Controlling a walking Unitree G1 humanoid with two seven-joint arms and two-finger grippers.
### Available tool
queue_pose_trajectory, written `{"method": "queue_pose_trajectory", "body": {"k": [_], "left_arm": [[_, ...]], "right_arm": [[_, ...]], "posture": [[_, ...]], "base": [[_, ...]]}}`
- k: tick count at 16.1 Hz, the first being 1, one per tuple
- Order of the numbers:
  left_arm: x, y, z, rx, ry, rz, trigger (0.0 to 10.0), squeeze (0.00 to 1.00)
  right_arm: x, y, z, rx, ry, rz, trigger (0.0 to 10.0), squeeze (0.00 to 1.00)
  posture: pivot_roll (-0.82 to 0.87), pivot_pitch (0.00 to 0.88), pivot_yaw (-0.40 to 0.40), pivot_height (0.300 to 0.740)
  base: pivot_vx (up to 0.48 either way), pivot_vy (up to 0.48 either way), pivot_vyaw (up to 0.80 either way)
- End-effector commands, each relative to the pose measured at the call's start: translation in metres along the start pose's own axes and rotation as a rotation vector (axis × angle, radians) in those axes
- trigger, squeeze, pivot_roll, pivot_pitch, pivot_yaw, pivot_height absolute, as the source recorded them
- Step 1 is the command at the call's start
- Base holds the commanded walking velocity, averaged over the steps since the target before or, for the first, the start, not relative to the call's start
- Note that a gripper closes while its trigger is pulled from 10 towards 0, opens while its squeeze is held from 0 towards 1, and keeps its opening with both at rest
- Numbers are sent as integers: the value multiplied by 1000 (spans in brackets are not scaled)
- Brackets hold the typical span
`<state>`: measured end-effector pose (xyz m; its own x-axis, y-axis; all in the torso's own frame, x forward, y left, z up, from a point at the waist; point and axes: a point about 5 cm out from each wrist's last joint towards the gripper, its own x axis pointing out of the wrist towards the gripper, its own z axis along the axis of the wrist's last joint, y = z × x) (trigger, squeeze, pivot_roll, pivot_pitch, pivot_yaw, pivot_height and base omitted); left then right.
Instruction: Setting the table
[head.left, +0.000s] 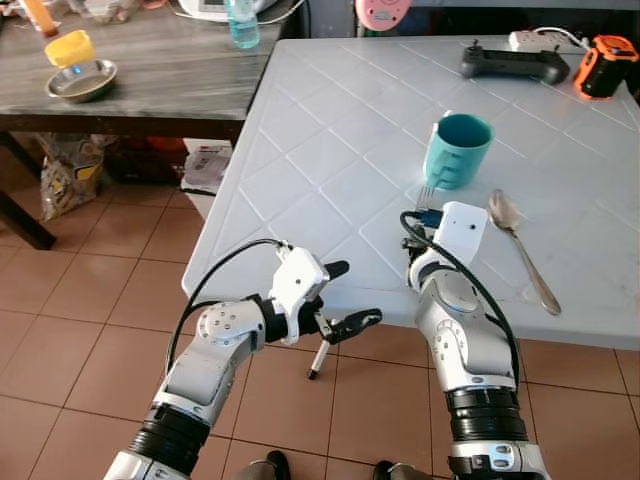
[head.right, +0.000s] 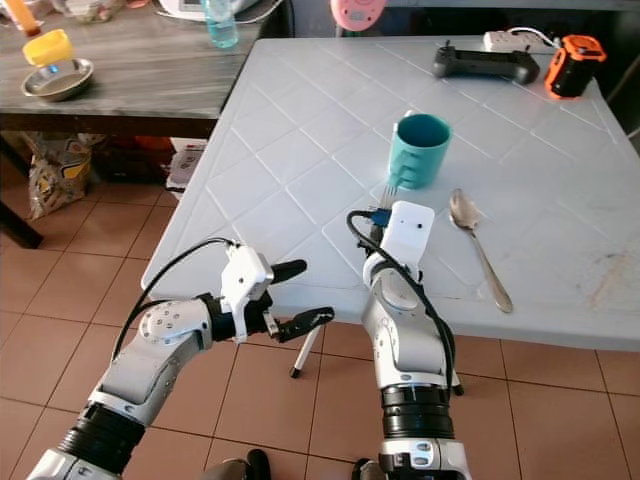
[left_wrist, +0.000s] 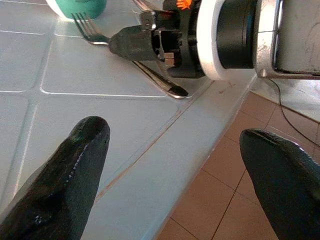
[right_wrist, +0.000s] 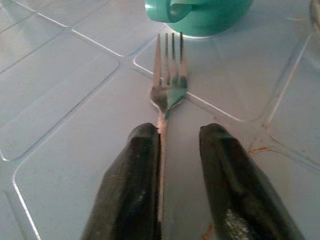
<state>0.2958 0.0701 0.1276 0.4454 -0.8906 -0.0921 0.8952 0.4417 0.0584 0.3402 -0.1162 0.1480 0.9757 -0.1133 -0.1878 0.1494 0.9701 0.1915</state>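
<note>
Nearest you, the left gripper (head.left: 342, 297) hangs off the near-left edge of the white desk (head.left: 330, 150), over the tiled floor (head.left: 90, 320). Its jaws are wide apart and hold nothing; in its wrist view the two fingertips (left_wrist: 75, 165) frame the desk edge without touching it.

At about 2 o'clock from it, the right gripper (right_wrist: 180, 170) rests low on the desk, just inside the near edge. Its jaws are a little apart and straddle the handle of the one fork (right_wrist: 167, 90). The handle lies against the inner face of one finger, while the other finger stands clear of it. You cannot tell whether that counts as a grip. The fork lies flat, its tines pointing to 12 o'clock and almost reaching the foot of the mug (head.left: 456, 150).

That is one teal mug, upright, its handle toward the gripper. One spoon (head.left: 520, 245) lies at 3 o'clock from the right gripper, just beside it, with its bowl at the far end and level with the mug's base.

Farther back, at 1 o'clock, you have one black controller (head.left: 513, 62) and one orange-and-black device (head.left: 605, 65) near the far-right corner.

At 10 o'clock stands a second, dark wooden desk (head.left: 150, 75) with one metal bowl (head.left: 80, 80), a yellow thing (head.left: 70, 47) resting on it, and one clear bottle (head.left: 242, 25).
</note>
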Motion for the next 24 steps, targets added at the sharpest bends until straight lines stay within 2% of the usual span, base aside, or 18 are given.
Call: {"method": "queue_pose_trajectory", "body": {"k": [1, 9, 16, 18, 21, 24], "left_arm": [[-2, -3, -2, 0, 11, -19, 10000, 0], [1, 2, 6, -12, -33, 28, 10000, 0], [4, 2, 6, -13, -33, 28, 10000, 0], [5, 4, 9, 1, -52, 55, 10000, 0], [6, 15, 17, 19, -98, 145, 10000, 0], [8, 19, 18, 24, -115, 185, 10000, 0]], "right_arm": [[-3, 11, -26, -1, 125, 53, 0, 0], [-12, 4, -48, -7, 188, 67, 0, 0], [-26, -21, -65, 46, 218, -15, 0, 0], [-28, -20, -53, 3, 136, 36, 0, 0], [-34, -14, -22, -93, -45, 92, 0, 0], [-41, -12, -3, -151, -179, 112, 0, 0]], "posture": [[62, 201, 85, 740], [61, 196, 83, 740], [56, 190, 82, 740], [53, 187, 85, 740], [48, 179, 82, 740], [44, 170, 80, 740]], "base": [[0, 0, 0], [0, 0, 0], [0, 0, 0], [0, 0, 0], [0, 0, 0], [0, 0, 0]]}}
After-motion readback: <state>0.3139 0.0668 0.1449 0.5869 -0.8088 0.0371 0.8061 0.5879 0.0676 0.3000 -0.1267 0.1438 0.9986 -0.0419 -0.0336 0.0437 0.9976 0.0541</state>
